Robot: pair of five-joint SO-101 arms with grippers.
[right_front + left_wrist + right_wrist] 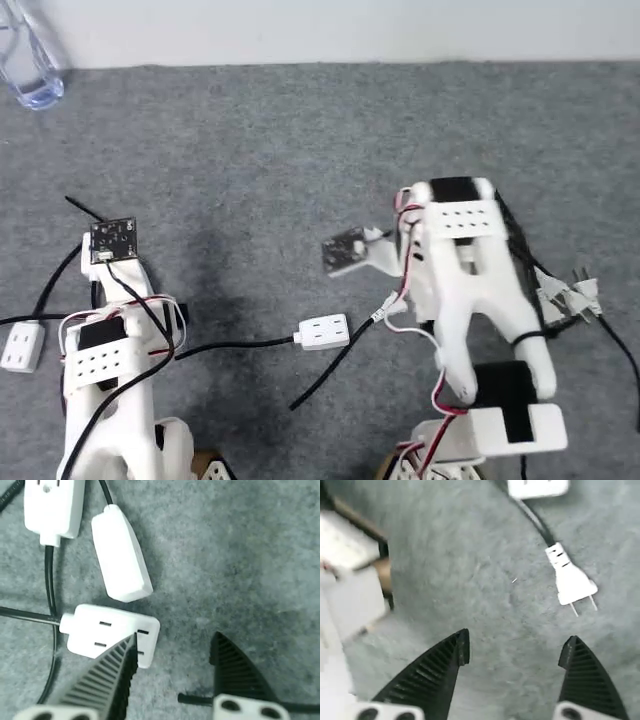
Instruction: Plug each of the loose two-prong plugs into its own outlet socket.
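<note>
One grey bench (250,150) carries everything. On it, the left arm (100,370) stands at the near left and the right arm (480,290) at the near right. The left claw (176,640) is released, its jaws spread and holding nothing. It hangs over a slotted socket (107,635). One fingertip overlaps that socket's corner, though whether it touches I cannot tell. The right claw (519,636) is likewise released and bare, poised above the felt with a loose plug (572,582) lying just beyond it on a black cord.

Sockets come next. In the high view a centre socket (323,331) lies between the arms on a black cord, and a far-left socket (20,347) lies outboard of the left arm. The left wrist view adds a second socket (52,502) and a plain white block (120,555) between it and the slotted one. What kind of thing the block is I cannot tell.

Smallest of all, a trio of plugs (565,295) lies just beside the right arm, prongs bare.

Judged from this, nothing is done. Every slot on show is vacant, every plug on show lies free, and neither claw has picked one up. All the plugging is left, and it has to begin with a grasp on a plug.
</note>
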